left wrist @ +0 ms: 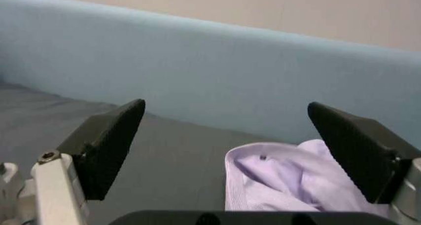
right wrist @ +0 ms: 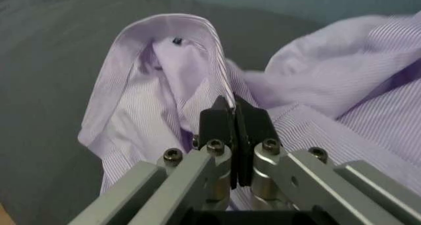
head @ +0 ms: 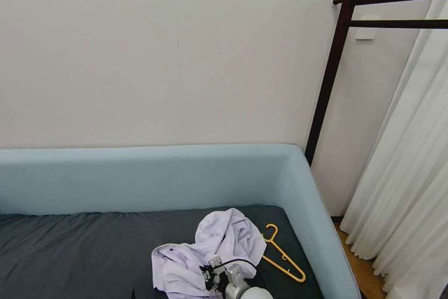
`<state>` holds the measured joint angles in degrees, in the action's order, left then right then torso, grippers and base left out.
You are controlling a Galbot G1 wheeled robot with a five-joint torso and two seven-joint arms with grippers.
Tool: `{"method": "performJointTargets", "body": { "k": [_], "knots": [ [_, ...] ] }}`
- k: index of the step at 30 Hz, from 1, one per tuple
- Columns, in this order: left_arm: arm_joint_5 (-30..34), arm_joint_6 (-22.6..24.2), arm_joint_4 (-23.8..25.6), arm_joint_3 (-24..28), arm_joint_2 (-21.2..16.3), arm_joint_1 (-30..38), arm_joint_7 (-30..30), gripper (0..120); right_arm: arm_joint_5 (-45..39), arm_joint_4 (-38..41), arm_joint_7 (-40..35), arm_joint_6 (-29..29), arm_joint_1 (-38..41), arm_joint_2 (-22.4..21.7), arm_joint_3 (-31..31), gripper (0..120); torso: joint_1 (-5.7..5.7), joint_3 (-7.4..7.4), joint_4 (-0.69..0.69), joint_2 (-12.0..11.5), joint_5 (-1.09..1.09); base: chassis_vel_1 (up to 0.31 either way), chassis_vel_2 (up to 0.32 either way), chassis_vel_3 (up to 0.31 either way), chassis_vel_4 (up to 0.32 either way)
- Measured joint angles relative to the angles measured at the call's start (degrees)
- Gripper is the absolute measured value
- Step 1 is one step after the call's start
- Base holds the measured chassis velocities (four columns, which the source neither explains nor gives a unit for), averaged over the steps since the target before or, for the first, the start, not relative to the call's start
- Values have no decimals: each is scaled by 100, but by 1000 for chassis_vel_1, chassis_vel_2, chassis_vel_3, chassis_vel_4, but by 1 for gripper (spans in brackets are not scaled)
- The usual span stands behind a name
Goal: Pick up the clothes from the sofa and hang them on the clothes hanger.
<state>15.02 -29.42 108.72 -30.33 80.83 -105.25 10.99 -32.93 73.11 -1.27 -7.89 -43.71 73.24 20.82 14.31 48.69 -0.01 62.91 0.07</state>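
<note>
I can read no words, labels, brands or numbers here, neither on the lilac shirt nor on the yellow hanger.

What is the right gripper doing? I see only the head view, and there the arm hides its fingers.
Observer: The right gripper is shut, pinching the shirt just beside the collar.
Operator: And is the left gripper open?
Observer: Yes, the left gripper is wide open over the dark seat cushion, with the collar ahead of it.
Operator: How can I recognise the collar?
Observer: A small dark button shows inside the collar band.
</note>
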Motion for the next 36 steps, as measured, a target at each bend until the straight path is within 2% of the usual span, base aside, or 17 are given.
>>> {"method": "performJointTargets", "body": {
  "k": [5,9,10,13,14,16,18,19,22,25,27,33,36],
  "knots": [
    [447,269,66,33,-238,49,-44,97,-49,768,-109,-94,-58,-359,-122,0,0,0,-1,0,-1,0,0,0,0],
    [1213,852,-9,171,-765,307,-177,97,-196,1676,-234,-197,-171,-737,-285,0,0,0,-2,0,0,0,0,0,0],
    [1213,852,-9,171,-765,307,-177,97,-196,1676,-234,-197,-171,-737,-285,0,0,0,-2,0,0,0,0,0,0],
    [1534,1143,-415,332,-1145,730,-217,97,-304,2160,-306,-297,-262,-901,-364,0,0,0,-1,0,-1,0,0,0,0],
    [1605,1212,-695,445,-1316,971,-255,97,-327,2294,-330,-327,-289,-949,-383,0,0,0,-1,0,-1,0,0,0,0],
    [1640,1251,-845,511,-1398,1099,-263,97,-338,2353,-339,-339,-302,-972,-394,0,0,0,-2,0,-1,0,0,0,0],
    [1719,1327,-1357,763,-1649,1554,-288,97,-371,2471,-383,-371,-331,-1015,-432,0,0,0,0,0,-2,0,0,0,0],
    [1719,1327,-1357,763,-1649,1554,-288,97,-371,2471,-383,-371,-331,-1015,-432,0,0,0,0,0,-2,0,0,0,0],
    [1718,1333,-2006,1127,-1895,2129,-341,97,-445,2571,-424,-409,-344,-1058,-487,0,0,0,-2,0,-2,0,0,0,0],
    [1688,1329,-2346,1289,-1968,2353,-398,96,-502,2586,-443,-431,-298,-1074,-477,0,0,0,-4,0,-1,0,0,0,0],
    [1615,1264,-2702,1447,-2004,2536,-469,96,-552,2570,-449,-437,-170,-1069,-417,0,0,0,1,0,-1,0,0,0,0],
    [1420,1126,-3128,1809,-1996,2805,-587,94,-610,2593,-477,-466,-133,-1047,-405,0,0,0,-1,0,-1,0,0,0,0],
    [1282,1039,-3324,1938,-1851,2962,-622,94,-646,2616,-493,-482,-139,-1044,-405,0,0,0,-1,0,0,0,0,0,0]
  ]
}}
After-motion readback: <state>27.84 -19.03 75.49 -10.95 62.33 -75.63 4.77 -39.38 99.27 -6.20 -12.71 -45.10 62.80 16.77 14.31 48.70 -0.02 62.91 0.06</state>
